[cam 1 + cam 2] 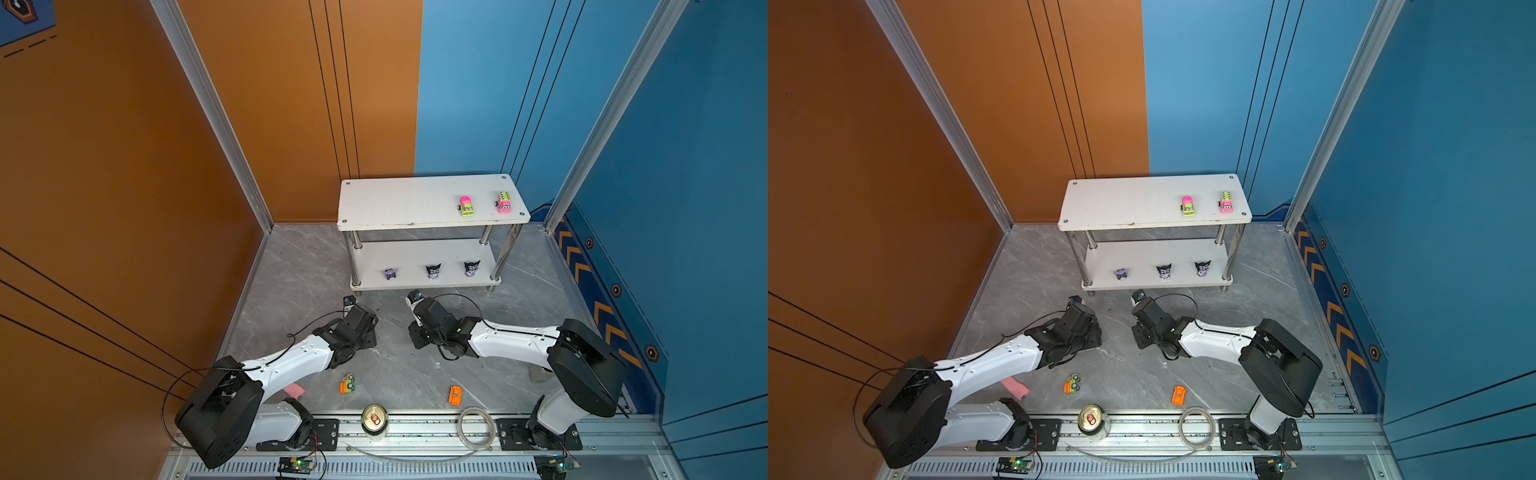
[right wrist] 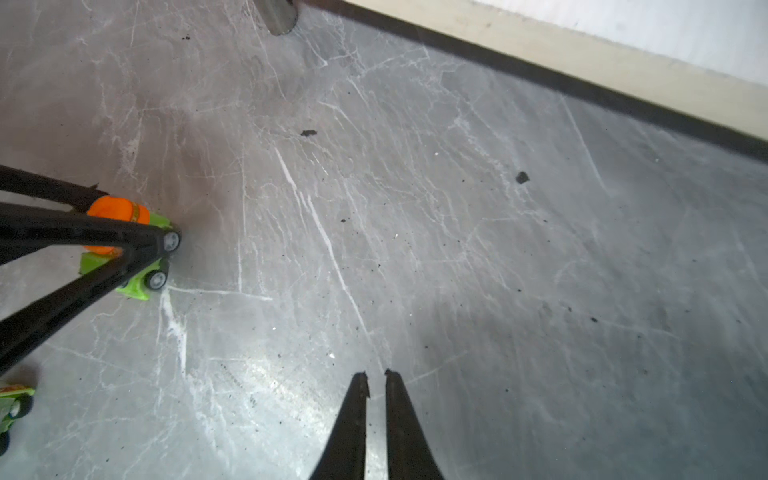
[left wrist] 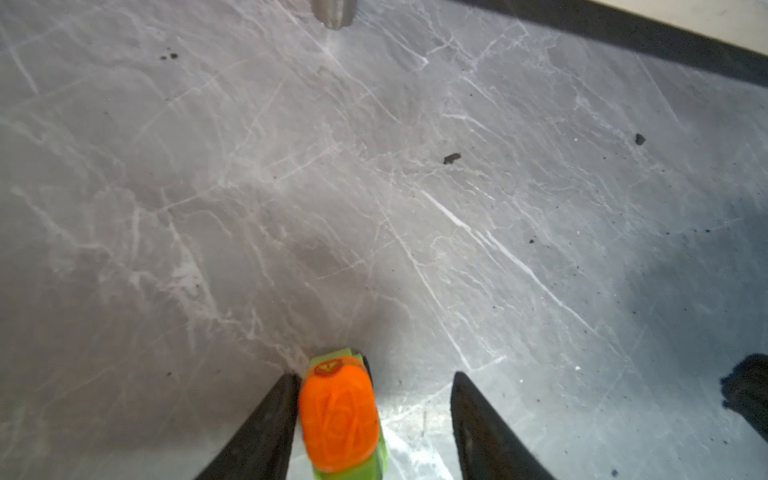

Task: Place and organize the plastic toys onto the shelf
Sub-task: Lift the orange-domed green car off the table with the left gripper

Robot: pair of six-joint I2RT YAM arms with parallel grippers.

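Note:
An orange-and-green toy car (image 3: 338,415) stands on the marble floor between the fingers of my left gripper (image 3: 374,375). One finger touches the car's side and the other stands well off it, so the gripper is open. My right gripper (image 2: 375,372) is shut on nothing, low over bare floor in front of the shelf (image 1: 399,203). The shelf's top tier holds two pink-green cars (image 1: 466,206) (image 1: 503,202). Its lower tier carries three figurines (image 1: 433,271). An orange-green car (image 1: 347,383) and an orange car (image 1: 455,395) lie on the floor near the front rail.
A gold-topped can (image 1: 374,420) and a clear tape ring (image 1: 476,427) sit on the front rail. A pink object (image 1: 294,390) lies partly under the left arm. A chrome shelf leg (image 3: 334,12) stands just ahead of the left gripper.

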